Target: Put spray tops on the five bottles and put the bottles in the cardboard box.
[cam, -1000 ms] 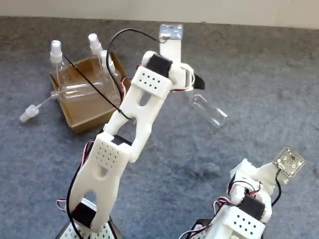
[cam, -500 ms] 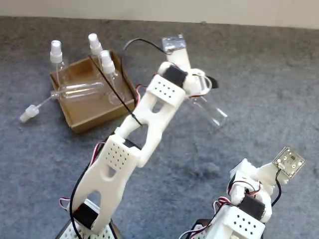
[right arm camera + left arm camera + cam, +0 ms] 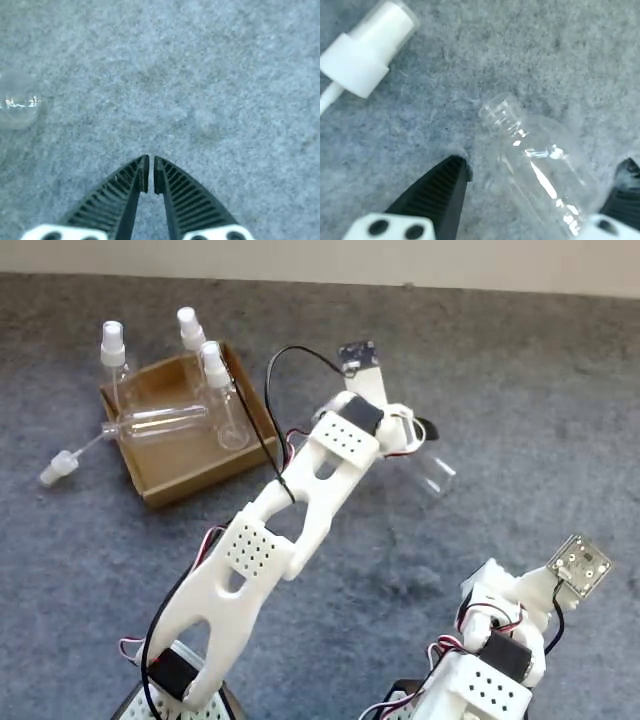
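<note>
Where the left gripper [image 3: 542,169] hangs: low over the uncapped bottle [image 3: 530,150], jaws spread wide to either side of it, gripping nothing.
Uncapped bottle: on its side on the grey carpet [image 3: 520,390], well apart from the cardboard box [image 3: 190,478], neck open.
Loose spray top [image 3: 365,50]: on the carpet near that neck, not touching it.
Box: three capped bottles [image 3: 215,380] upright at it, a fourth bottle [image 3: 160,423] lying across it.
Right gripper [image 3: 149,172]: jaws all but closed, empty, above bare carpet.
Risk: the round clear plastic may roll or squirt out if the jaws close off-centre; a low jaw tip could snag the carpet; a shove could knock the spray top away.
</note>
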`<state>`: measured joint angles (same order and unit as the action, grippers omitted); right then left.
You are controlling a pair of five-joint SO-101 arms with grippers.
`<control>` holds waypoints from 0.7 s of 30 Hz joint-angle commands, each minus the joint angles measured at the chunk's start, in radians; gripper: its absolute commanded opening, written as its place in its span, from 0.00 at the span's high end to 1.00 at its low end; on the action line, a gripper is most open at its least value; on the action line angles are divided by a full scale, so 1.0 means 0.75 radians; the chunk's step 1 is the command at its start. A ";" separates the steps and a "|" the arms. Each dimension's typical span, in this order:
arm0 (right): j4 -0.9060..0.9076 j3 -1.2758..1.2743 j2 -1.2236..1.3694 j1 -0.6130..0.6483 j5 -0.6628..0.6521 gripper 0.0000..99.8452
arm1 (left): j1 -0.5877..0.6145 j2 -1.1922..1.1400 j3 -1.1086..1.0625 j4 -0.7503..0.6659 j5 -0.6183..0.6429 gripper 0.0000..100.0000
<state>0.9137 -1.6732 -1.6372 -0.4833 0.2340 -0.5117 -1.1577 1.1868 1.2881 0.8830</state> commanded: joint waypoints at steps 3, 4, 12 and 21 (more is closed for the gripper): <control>0.005 -0.179 -0.005 0.017 0.008 0.97 | -0.050 0.021 0.015 -0.025 -0.100 0.63; 0.005 -0.179 -0.005 0.017 0.008 0.97 | -0.050 0.021 0.011 -0.025 -0.115 0.63; 0.005 -0.179 -0.005 0.017 0.008 0.97 | -0.050 0.021 0.015 0.153 -0.119 0.63; 0.005 -0.179 -0.005 0.017 0.008 0.97 | -0.042 0.024 0.015 0.166 -0.121 0.85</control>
<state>0.9137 -1.6732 -1.6372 -0.4833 0.2340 -0.5317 -1.1577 1.1868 1.4032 0.8063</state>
